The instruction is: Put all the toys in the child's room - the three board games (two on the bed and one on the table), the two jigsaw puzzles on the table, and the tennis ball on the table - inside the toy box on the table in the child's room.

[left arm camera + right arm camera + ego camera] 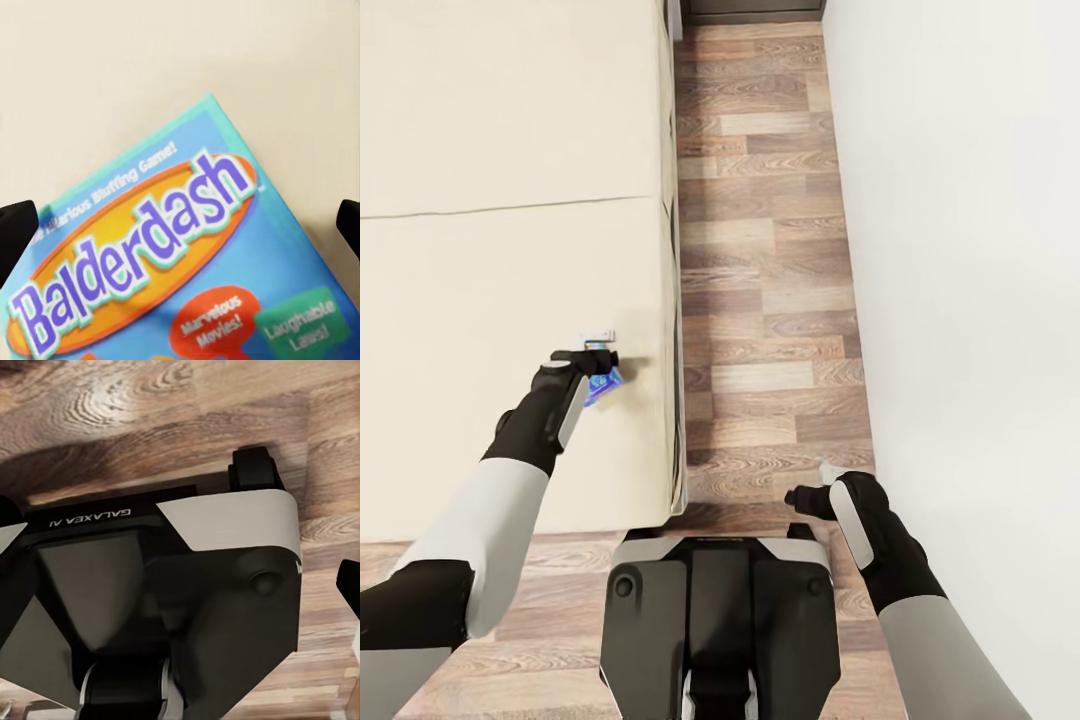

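Hovering over board game [180,262] on bed [510,280], left tool [598,368] spread wide, empty; light, stiff, slick box, best pinched at an edge

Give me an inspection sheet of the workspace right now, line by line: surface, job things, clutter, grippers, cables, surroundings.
Surface: cream bed, seam running across the mattress.
Job's things: blue Balderdash board game lying near the bed's right edge.
Clutter: nothing seen.
Grippers: left gripper open over the game, fingers either side; right gripper open, empty, above the robot base.
Cables: nothing seen.
Surroundings: wood-plank floor, white wall on the right.
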